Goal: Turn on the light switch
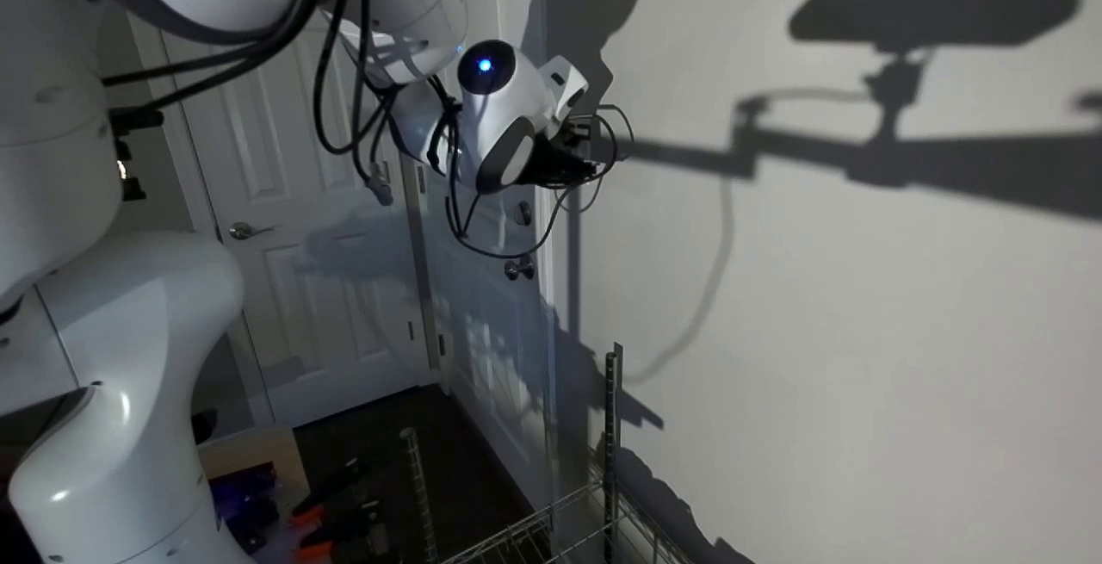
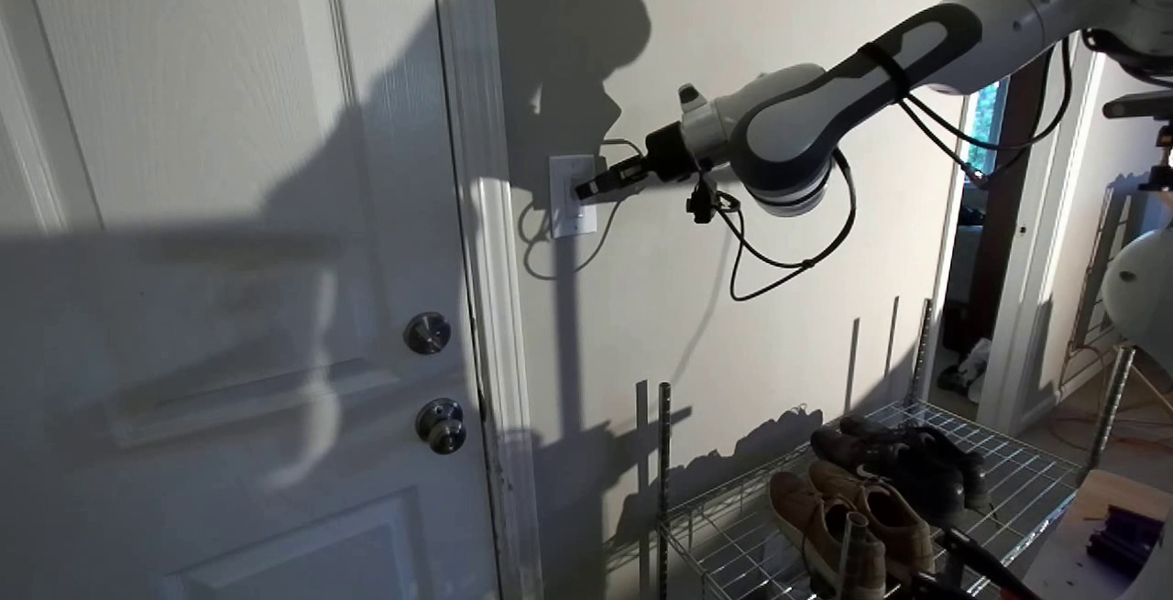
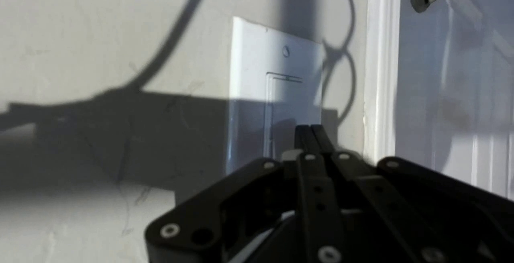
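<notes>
In an exterior view: white light switch on the wall, just beside the door frame; black gripper level with it, tips in front of its middle. Likeliest failure, by judgement: pressing too near the middle to tip the light switch either way. Lesser risk: catching the hanging cable loop on the metal post lower down, from a careless downward move. Touching or just short of touching: impossible to tell.

In an exterior view: white robot arm large in the foreground, gripper small and dark, tips hard to pick out. Light switch not to be made out, so no check here on depth; hence a risk of pushing too hard.

In the wrist view: fingers pressed flush together, nothing between them, overlapping the rocker near its edge closer to the door frame. Possible skid onto the fixed plate, from a slight sideways error or a slanted push. One end of the plate hidden behind the gripper, much of the rest dimmed by a shadow; on or off not readable from the rocker's tilt.
</notes>
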Robot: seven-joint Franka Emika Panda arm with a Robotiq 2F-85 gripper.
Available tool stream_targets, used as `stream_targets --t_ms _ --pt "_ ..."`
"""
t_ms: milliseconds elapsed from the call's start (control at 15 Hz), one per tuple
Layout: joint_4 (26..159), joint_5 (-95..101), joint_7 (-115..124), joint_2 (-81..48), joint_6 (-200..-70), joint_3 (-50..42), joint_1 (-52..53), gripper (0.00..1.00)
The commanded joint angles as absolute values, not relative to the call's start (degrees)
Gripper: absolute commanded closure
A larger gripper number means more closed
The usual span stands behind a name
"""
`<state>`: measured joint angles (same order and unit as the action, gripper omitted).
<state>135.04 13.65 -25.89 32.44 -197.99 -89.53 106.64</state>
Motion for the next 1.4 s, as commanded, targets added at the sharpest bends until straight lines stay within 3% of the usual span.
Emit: stream_targets --t_ms 0,1267,1333 --pt "133.1 16.85 -25.0 34.43 -197.89 -90.01 107.83 0.95" --pt "131.18 21.63 -25.15 37.38 -197.75 -90.45 107.54 0.96" --pt "130.87 21.42 -24.97 37.48 -197.76 -90.4 107.5 0.9"
